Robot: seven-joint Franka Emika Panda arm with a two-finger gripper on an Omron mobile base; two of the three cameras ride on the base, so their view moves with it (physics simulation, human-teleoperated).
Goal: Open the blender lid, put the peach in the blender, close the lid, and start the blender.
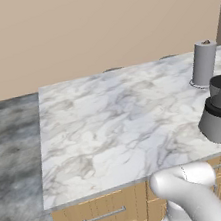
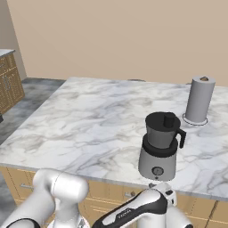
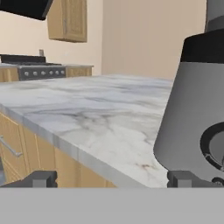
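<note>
Lid [image 2: 163,119] sits on the blender [image 2: 159,147], knob up; I can't see the peach, so whether it's inside is unclear. Judging by the tool [image 3: 113,178], fingers apart, level with the base knob [image 3: 217,148], the start step is next. Blender at 4 o'clock on the bench [image 1: 114,122]: veined marble, matte grey base, dark tapered jar.

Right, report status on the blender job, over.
Gripper open, low at counter edge, facing the silver-grey blender base knob. Flat black lid on the dark jar. Grey upright cylinder stands behind, clear.
</note>
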